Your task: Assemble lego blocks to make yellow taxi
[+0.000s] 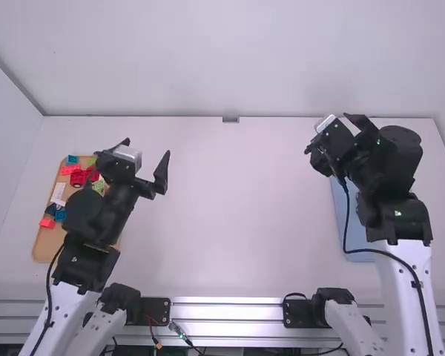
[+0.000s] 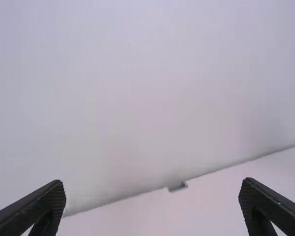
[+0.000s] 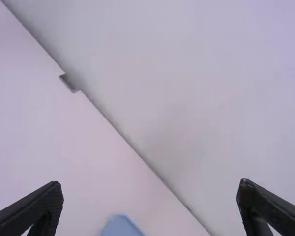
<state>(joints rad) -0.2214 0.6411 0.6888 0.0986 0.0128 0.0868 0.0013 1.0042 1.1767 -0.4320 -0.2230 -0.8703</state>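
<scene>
Hanging wide open, both empty: left gripper [image 1: 147,148] and right gripper [image 1: 327,133], well apart above white table [image 1: 230,215]. Loose colorful toy blocks [image 1: 71,170] sitting in tan tray [image 1: 47,242], off left gripper's outer side, tray partly hidden by arm. Blue mat [image 1: 356,239] nearer base than right gripper, fwiw.

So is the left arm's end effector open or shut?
Open: in the left wrist view, the left end effector has its fingers spread wide apart, with nothing between them.
</scene>
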